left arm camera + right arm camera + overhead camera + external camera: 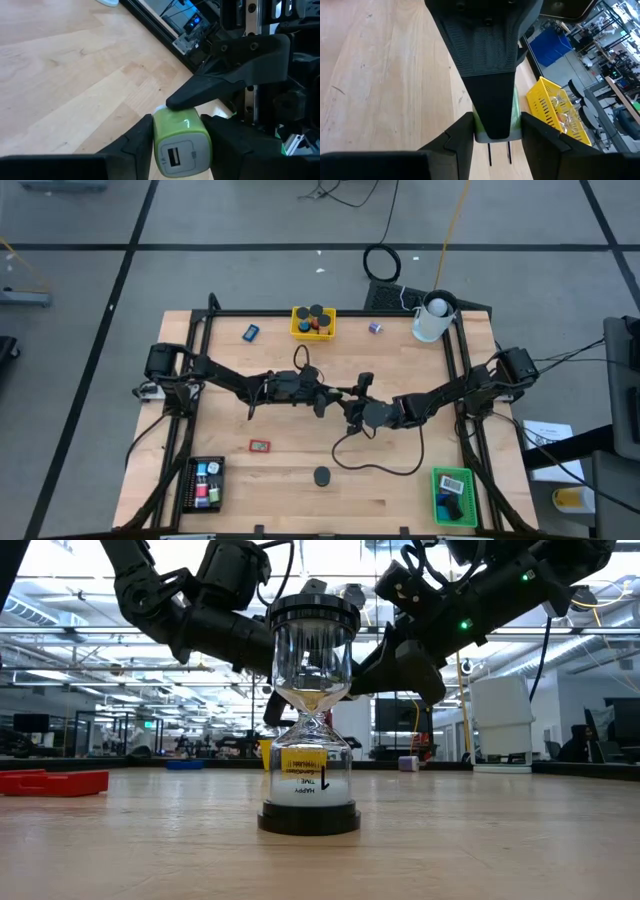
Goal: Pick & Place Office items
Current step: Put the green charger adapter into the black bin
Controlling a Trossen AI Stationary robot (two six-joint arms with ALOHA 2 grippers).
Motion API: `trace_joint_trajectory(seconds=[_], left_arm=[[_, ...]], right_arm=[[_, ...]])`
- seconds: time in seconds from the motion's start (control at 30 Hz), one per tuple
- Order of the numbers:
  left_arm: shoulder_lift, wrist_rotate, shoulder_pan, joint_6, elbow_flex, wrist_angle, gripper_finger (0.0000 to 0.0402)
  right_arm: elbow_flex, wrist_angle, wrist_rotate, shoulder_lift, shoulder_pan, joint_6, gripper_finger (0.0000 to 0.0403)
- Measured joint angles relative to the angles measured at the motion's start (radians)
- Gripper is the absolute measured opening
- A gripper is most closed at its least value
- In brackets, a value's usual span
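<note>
Overhead, the left gripper and right gripper meet mid-table, both clamped on one green charger block. Pale wooden tabletop lies bare near its front edge, an hourglass beside; a yellow tray lines the rear edge.

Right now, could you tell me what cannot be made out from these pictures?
- Green charger: in the high view it is buried between the left end effector and the right end effector. In the right wrist view a finger of the left one covers most of it.
- Contents of the yellow tray: too small in the high view to name.
- Hourglass: the high view shows only its black top.
</note>
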Motion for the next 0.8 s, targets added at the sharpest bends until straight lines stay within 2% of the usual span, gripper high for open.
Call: trace_joint_trajectory(seconds=[0.1, 0.23, 0.4, 0.53, 0.67, 0.8], left_arm=[[0.000, 0.001, 0.000, 0.015, 0.000, -0.002, 0.0150], [0.000, 0.003, 0.004, 0.061, 0.000, -0.027, 0.0155], [0.000, -0.001, 0.018, 0.124, -0.002, -0.074, 0.0147], [-0.011, -0.004, 0.024, 0.177, -0.002, -0.111, 0.0149], [-0.070, -0.025, 0.016, 0.239, -0.008, -0.188, 0.0147], [-0.187, -0.079, -0.020, 0.301, -0.048, -0.273, 0.0145]], right_arm=[[0.000, 0.002, 0.002, 0.000, 0.001, 0.000, 0.0139], [0.000, 0.022, 0.008, 0.000, 0.011, 0.014, 0.0178], [0.000, 0.064, 0.143, -0.002, 0.046, -0.003, 0.0243], [0.000, 0.050, 0.258, -0.029, 0.096, -0.047, 0.0278], [-0.001, -0.009, 0.345, -0.073, 0.149, -0.027, 0.0284], [-0.026, -0.062, 0.343, -0.116, 0.187, 0.069, 0.0258]])
